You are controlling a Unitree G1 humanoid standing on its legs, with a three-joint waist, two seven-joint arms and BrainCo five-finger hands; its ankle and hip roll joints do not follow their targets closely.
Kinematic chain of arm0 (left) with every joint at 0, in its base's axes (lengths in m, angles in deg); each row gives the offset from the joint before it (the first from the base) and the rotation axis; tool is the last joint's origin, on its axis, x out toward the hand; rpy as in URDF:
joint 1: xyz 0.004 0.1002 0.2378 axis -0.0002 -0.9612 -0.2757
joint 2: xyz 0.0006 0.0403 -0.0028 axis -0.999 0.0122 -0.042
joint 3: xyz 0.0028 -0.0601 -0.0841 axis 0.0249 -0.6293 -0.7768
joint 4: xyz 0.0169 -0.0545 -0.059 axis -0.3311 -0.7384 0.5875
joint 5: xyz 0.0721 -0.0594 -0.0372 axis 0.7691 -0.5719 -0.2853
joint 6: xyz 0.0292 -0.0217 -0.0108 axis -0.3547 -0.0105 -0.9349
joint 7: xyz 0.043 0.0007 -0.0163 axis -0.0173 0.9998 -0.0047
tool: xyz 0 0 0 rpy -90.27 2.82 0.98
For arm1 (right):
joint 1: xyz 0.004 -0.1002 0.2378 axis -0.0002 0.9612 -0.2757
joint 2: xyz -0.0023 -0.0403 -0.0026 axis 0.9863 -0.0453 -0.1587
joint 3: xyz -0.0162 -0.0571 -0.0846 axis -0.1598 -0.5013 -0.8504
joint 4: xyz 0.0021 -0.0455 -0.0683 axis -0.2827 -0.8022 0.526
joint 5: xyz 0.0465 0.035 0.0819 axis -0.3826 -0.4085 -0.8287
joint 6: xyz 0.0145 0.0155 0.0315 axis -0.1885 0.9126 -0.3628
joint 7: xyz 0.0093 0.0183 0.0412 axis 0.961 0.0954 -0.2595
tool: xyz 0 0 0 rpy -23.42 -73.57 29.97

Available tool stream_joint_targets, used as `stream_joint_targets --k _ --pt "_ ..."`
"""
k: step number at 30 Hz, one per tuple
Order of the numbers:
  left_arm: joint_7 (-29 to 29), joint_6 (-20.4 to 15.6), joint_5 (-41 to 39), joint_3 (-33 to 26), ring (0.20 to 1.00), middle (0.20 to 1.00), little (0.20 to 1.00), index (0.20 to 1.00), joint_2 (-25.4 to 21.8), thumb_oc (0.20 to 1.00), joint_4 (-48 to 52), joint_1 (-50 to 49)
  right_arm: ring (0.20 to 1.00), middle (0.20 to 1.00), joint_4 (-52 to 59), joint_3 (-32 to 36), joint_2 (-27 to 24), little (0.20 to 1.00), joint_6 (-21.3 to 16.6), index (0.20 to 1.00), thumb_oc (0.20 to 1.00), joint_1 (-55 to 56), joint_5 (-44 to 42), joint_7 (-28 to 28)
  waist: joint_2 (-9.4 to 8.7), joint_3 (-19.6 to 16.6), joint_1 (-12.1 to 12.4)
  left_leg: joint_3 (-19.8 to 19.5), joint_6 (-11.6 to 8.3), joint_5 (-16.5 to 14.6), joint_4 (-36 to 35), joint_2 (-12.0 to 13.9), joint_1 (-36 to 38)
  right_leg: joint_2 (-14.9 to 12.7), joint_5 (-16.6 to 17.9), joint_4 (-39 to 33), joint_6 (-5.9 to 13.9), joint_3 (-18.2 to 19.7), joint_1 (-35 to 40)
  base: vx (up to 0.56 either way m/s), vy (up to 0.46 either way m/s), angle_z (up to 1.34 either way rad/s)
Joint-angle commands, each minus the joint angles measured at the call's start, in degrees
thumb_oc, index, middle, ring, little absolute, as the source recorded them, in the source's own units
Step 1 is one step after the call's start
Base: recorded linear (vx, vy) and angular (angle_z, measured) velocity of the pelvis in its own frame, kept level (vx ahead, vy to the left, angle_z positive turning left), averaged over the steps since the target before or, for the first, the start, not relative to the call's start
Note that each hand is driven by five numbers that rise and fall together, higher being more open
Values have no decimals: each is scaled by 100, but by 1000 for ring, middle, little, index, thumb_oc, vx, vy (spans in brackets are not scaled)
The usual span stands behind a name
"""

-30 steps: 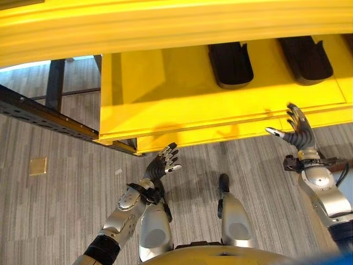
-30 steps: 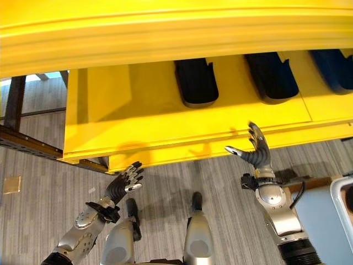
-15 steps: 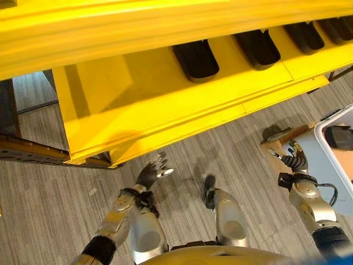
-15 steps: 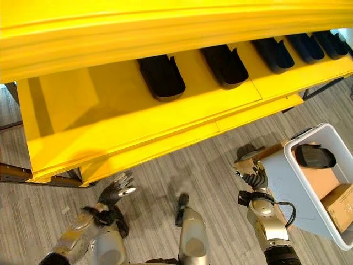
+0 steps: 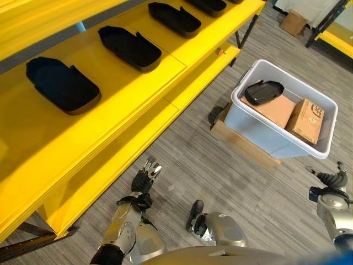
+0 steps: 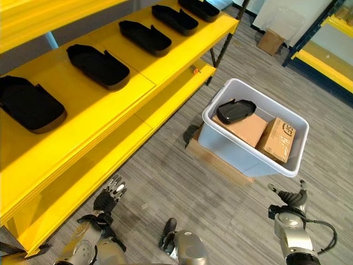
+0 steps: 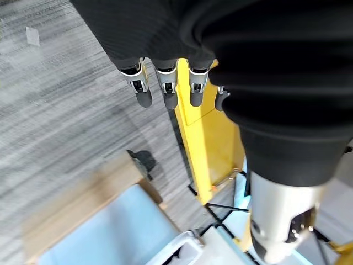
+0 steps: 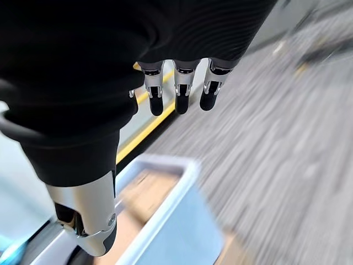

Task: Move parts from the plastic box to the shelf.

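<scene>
A black part (image 6: pixel 235 111) lies in the plastic box (image 6: pixel 249 160) beside two cardboard boxes (image 6: pixel 276 140); more parts (image 5: pixel 62 85) rest on the yellow shelf (image 5: pixel 110 118). Both the left robot hand (image 5: pixel 144 179) and right robot hand (image 6: pixel 291 197) are released, empty; the wrist views show straight fingers (image 7: pixel 167 88).

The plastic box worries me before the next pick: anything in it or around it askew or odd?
Nothing looks spilled or damaged. The white plastic box sits on a wooden board, holding one black moulded part lying tilted atop flat cardboard, beside a brown carton.

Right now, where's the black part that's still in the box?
In the eye views, the black part lies in the plastic box, at its far left end, beside the cardboard cartons.
</scene>
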Motion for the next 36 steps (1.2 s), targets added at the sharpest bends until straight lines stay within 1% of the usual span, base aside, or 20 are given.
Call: stream_joint_targets --k 1,4,6,8,10,12,13,14,17,20,25,27,28,29,30,31,32,33,34,36 --pt "-295 59 267 137 1000 1000 1000 1000 -167 1000 466 -86 1000 1000 3 374 -215 1000 -499 1000 1000 -386 62 498 29 261 131 59 -61 -478 244 31 74 -615 153 -13 562 170 246 5 -58 -7" --pt "-314 155 202 180 1000 1000 1000 1000 -189 1000 542 -4 1000 1000 -140 461 -335 1000 -673 1000 1000 -422 106 596 154 255 33 72 -88 -431 156 35 135 -588 85 69 502 233 130 13 -87 -7" --pt "-302 158 305 301 1000 1000 1000 1000 -192 1000 571 75 1000 1000 -191 484 -433 1000 -834 1000 1000 -486 148 562 244 234 -54 -96 -175 -256 143 57 145 -488 21 99 427 404 29 53 -129 -18" --pt "-226 98 308 408 1000 1000 1000 1000 -140 1000 633 114 1000 1000 -139 432 -490 1000 -1003 1000 1000 -580 300 502 320 215 -114 -270 -203 -244 86 6 200 -444 21 92 397 544 -96 37 -53 -68" --pt "-145 -51 395 581 1000 1000 1000 1000 -53 1000 719 233 1000 1000 71 209 -569 1000 -1206 1000 1000 -774 389 358 451 184 -180 -740 -233 -257 57 -168 294 -380 1 133 335 938 -318 72 41 -69" --pt "-99 -185 282 655 1000 1000 1000 1000 -3 1000 716 323 1000 1000 232 -19 -562 1000 -1402 1000 1000 -908 556 260 496 176 -196 -1203 -215 -321 164 -330 259 -314 -24 169 289 1255 -403 99 46 -85" --pt "-109 -201 271 658 1000 1000 1000 1000 2 1000 712 332 1000 1000 244 -41 -562 1000 -1419 1000 1000 -923 544 244 495 177 -196 -1239 -207 -341 181 -350 255 -312 -27 176 289 1287 -410 135 42 -174" --pt "-232 -283 149 656 1000 1000 1000 1000 39 1000 773 394 1000 1000 459 -238 -501 1000 -1559 1000 1000 -982 728 115 516 190 -219 -1536 -171 -385 305 -475 254 -268 -44 198 258 1526 -450 115 40 -165" --pt "-492 -396 253 737 1000 1000 1000 1000 40 1000 865 562 1000 1000 775 -442 -451 1000 -1632 1000 1000 -1007 882 43 587 192 -364 -1493 -154 -414 375 -527 320 -267 -86 252 205 1657 -513 101 33 -69" --pt "-516 -542 424 839 1000 1000 1000 1000 41 1000 847 880 1000 1000 832 -572 -425 1000 -1697 1000 1000 -1061 762 -46 709 191 -531 -1396 -145 -466 358 -574 412 -330 -169 459 202 1762 -663 85 8 -31" --pt "-493 -759 327 903 1000 1000 1000 1000 55 1000 909 1282 1000 1000 1115 -678 -464 1000 -1781 1000 1000 -999 1272 -238 842 111 -779 -1287 -186 -342 282 -537 616 -363 -348 770 126 1830 -849 118 -54 -8" --pt "-552 -805 329 905 1000 1000 1000 1000 50 1000 948 1448 1000 1000 1301 -709 -438 1000 -1789 1000 1000 -907 1176 -376 847 53 -898 -1282 -225 -210 405 -471 641 -310 -456 895 52 1871 -902 142 -203 -2" --pt "-280 -830 359 892 1000 1000 1000 1000 74 1000 876 1599 1000 1000 1383 -814 -371 1000 -1812 1000 1000 -832 1146 -562 820 -8 -1000 -1210 -282 -54 610 -374 692 -244 -515 907 -45 1866 -919 104 -197 -9" --pt "-268 -837 372 885 1000 1000 1000 1000 77 1000 852 1621 1000 1000 1395 -835 -359 1000 -1814 1000 1000 -825 1142 -558 820 -12 -1013 -1205 -303 -14 647 -349 693 -228 -524 902 -64 1861 -916 121 -286 -8" --pt "-199 -843 424 874 1000 1000 1000 1000 89 1000 780 1713 1000 1000 1487 -922 -265 1000 -1783 1000 1000 -761 1107 -587 799 -25 -1061 -1199 -379 164 919 -231 652 -158 -556 875 -137 1853 -891 114 -268 4" --pt "-108 -758 413 818 1000 1000 1000 1000 105 1000 762 1762 1000 1000 1457 -1082 -110 1000 -1809 1000 1000 -738 1126 -617 762 -23 -1006 -1550 -283 -27 1262 -439 447 -72 -503 762 -149 1956 -828 153 -277 5" --pt "-57 -698 446 772 1000 1000 1000 1000 106 1000 773 1749 1000 1000 1430 -1143 -35 1000 -1831 1000 1000 -733 1158 -649 758 9 -928 -1787 -171 -185 1302 -683 276 -31 -448 684 -124 2067 -779 131 -154 -1" --pt "-35 -661 463 757 1000 1000 1000 1000 103 1000 780 1743 1000 1000 1419 -1161 -12 1000 -1829 1000 1000 -734 1159 -674 755 18 -912 -1848 -134 -240 1327 -747 226 -28 -435 665 -109 2093 -765 173 -62 -20" --pt "-20 -547 451 671 1000 1000 1000 1000 88 1000 761 1681 1000 1000 1419 -1251 90 1000 -1795 1000 1000 -736 1225 -731 733 77 -797 -2033 1 -426 1183 -1025 27 32 -364 531 -39 2223 -636 125 -37 -38" --pt "-14 -462 481 583 1000 1000 1000 1000 79 1000 731 1571 1000 1000 1474 -1317 142 1000 -1728 1000 1000 -694 1219 -759 702 106 -699 -1994 28 -164 885 -1070 -309 84 -232 311 -31 2240 -472 146 9 -63"
